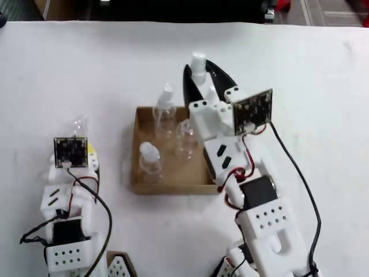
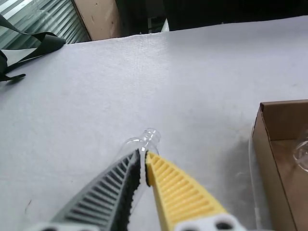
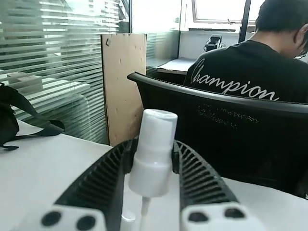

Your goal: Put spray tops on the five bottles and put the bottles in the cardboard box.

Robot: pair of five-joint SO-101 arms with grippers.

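White table (image 1: pixel 323 86), textured surface; slatted blinds (image 3: pixel 48 53) and black chair (image 3: pixel 240 120) past far edge. Cardboard box (image 1: pixel 173 186) mid-table, three bottles (image 1: pixel 151 161) inside. Left gripper (image 2: pixel 144 156) shut above uncapped bottle (image 2: pixel 147 138), left of box. Right gripper (image 3: pixel 152 147) grasping spray top (image 3: pixel 155 130) by box's far right corner.

The table (image 2: pixel 192 72) has a white, matt, finely grained cover; the box (image 1: pixel 173 187) is dull brown cardboard. The bottle (image 2: pixel 144 139) at nine o'clock from it is clear glossy plastic, the spray top (image 3: pixel 151 159) smooth white plastic, the left gripper (image 2: pixel 144 158) and right gripper (image 3: pixel 151 144) ribbed matt plastic.
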